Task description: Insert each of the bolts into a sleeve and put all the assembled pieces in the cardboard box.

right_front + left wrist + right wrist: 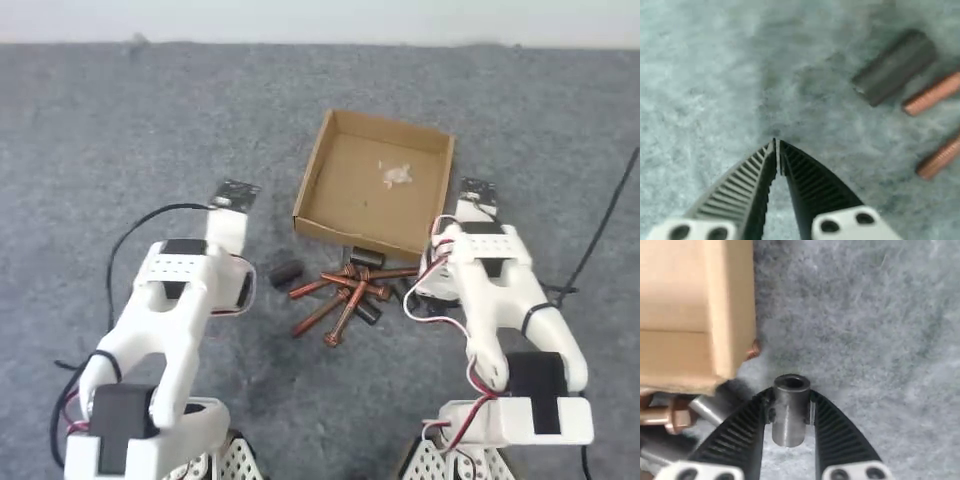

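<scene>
The open cardboard box (pixel 318 160) lies at the middle back, with only a white scrap (pixel 397 176) inside. Several copper bolts (pixel 345 292) are piled in front of it, with dark sleeves (pixel 286 272) among and beside them. My right gripper (pixel 790 395) is shut on a dark sleeve (pixel 789 422), held upright just off the box corner (pixel 730 315) with its bore showing. My left gripper (pixel 776 146) is shut on nothing, low over the carpet. A loose sleeve (pixel 895 67) and two bolt ends (pixel 932 95) lie ahead of it.
Grey carpet covers the whole table. The left arm (pixel 185 290) stands left of the pile and the right arm (pixel 480 270) right of it. Another sleeve (pixel 366 258) lies against the box's front wall. A black cable (pixel 600 235) runs along the far right.
</scene>
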Available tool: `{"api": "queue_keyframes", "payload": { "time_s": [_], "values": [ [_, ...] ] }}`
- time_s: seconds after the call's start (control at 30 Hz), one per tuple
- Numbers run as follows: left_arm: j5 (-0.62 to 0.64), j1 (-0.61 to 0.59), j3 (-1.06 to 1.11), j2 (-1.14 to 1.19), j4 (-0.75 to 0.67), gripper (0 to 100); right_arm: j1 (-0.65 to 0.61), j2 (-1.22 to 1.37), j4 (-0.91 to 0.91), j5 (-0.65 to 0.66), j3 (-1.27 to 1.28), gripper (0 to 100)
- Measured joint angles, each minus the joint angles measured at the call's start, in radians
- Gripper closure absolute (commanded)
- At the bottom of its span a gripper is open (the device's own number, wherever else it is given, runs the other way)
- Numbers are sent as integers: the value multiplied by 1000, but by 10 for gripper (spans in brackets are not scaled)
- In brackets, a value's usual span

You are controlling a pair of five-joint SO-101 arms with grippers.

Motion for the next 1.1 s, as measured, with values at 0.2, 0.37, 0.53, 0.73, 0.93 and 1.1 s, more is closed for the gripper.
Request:
{"api": "queue_keyframes", "payload": {
  "time_s": [0.2, 0.37, 0.53, 0.73, 0.93, 1.1],
  "values": [
    [-63, 144, -63, 0, 37, 988, 132, 0, 20, 35, -9, 993],
    [-74, 276, -224, 3, 199, 987, 193, 0, 20, 35, -11, 993],
    [0, 446, -270, 5, 252, 932, 215, 0, 21, 37, -15, 993],
    [63, 583, -170, 5, 157, 849, 215, 0, 12, 41, -15, 993],
    [132, 623, -126, 5, 110, 848, 215, 0, 12, 71, -15, 993],
    [137, 621, -117, 72, 46, 849, 215, 0, 12, 72, -15, 993]
  ]
}}
